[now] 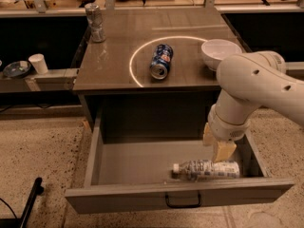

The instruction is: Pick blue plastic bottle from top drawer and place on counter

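The blue plastic bottle [209, 169], clear and whitish with a white cap pointing left, lies on its side in the front right of the open top drawer [133, 163]. My gripper [216, 144] hangs just above the bottle's right half, with its tan fingers [223, 150] apart and holding nothing. The big white arm covers the drawer's back right corner. The counter [114, 65] above carries a bright white ring.
A blue soda can [160, 61] lies on its side inside the ring. A white bowl [219, 52] sits at the counter's right edge, close to my arm. A silver can [95, 23] stands at the back left. A white cup [38, 63] stands on a low bench at the left.
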You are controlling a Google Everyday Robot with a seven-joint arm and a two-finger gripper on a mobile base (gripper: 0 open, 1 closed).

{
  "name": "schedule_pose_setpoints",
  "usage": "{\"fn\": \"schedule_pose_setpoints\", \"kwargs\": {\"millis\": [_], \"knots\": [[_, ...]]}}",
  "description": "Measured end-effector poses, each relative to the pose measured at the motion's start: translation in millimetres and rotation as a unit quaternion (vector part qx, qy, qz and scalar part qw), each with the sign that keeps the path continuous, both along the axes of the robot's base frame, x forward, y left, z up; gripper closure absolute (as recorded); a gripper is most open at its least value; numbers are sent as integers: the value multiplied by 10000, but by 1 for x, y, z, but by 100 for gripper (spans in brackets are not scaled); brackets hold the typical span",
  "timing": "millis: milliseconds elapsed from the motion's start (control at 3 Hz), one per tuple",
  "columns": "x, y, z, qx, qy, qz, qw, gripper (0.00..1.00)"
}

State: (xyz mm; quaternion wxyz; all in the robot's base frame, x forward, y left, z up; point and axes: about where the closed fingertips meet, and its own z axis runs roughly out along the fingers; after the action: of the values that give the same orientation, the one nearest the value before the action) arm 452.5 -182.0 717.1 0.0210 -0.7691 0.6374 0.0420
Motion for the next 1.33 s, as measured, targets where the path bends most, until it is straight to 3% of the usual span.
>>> {"fn": "schedule_pose_setpoints", "kwargs": {"millis": [1333], "knots": [[-18, 3, -72, 375, 503, -39, 9980, 47]]}}
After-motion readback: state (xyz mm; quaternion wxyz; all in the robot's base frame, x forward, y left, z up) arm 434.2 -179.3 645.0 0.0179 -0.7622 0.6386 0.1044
